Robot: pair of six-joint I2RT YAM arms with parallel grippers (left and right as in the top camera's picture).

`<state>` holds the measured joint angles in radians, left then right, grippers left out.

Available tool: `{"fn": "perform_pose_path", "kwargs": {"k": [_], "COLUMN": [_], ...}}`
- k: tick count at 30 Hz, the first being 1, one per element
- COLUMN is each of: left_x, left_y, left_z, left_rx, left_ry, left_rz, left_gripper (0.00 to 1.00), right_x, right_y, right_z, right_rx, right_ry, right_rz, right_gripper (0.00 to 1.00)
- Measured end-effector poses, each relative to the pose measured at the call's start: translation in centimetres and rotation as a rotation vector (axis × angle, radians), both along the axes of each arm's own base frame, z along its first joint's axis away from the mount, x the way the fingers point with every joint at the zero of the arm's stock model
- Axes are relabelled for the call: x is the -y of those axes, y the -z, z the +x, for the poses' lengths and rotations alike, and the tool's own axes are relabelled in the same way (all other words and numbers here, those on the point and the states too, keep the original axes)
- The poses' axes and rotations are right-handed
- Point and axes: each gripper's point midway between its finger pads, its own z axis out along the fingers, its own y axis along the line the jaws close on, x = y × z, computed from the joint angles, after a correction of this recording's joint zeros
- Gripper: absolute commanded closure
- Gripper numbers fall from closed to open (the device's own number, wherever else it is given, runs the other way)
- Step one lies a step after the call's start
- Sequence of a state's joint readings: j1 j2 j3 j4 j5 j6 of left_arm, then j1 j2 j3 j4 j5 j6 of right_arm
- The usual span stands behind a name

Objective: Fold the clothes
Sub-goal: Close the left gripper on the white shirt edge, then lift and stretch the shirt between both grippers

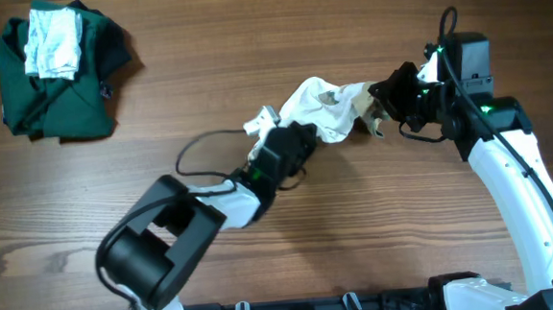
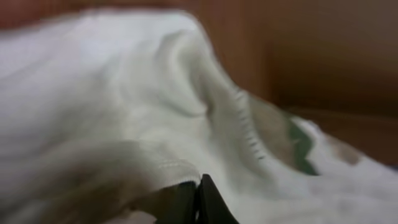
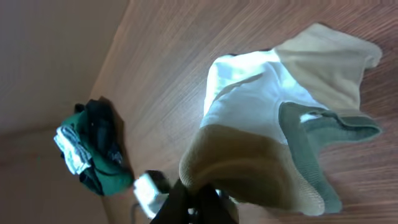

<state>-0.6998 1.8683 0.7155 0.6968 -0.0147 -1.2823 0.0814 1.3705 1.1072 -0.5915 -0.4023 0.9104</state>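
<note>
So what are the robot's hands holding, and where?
Both hold the garment: left jaws pinch its white edge, right jaws its tan part.

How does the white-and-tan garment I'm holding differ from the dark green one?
The white-and-tan garment is far smaller than the dark green garment. It is stretched between left gripper and right gripper; the green one lies bundled with a whitish cloth on top. Neither is neatly folded.
</note>
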Motion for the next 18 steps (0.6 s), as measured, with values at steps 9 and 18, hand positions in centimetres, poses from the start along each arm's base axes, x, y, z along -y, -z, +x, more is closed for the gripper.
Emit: {"fn": "perform_pose_path", "kwargs": {"k": [9,18], "left_x": [-5.7,-6.1], "left_y": [-8.5,-14.8], "left_z": [2.7,0.3], "left_rx": [0.208,0.413], "left_ry": [0.136,0.27], "left_rz": [0.029,0.091], "left_gripper": [0.96,0.96], "right_x": [0.3,1.7], "right_y": [-0.8,-1.6], "right_z": [1.2,2.8], "right_rx": [0.061,0.168], "right_ry": [0.018,0.029], "right_rz": [-0.014,-0.128], "right_gripper": [0.94,0.96]}}
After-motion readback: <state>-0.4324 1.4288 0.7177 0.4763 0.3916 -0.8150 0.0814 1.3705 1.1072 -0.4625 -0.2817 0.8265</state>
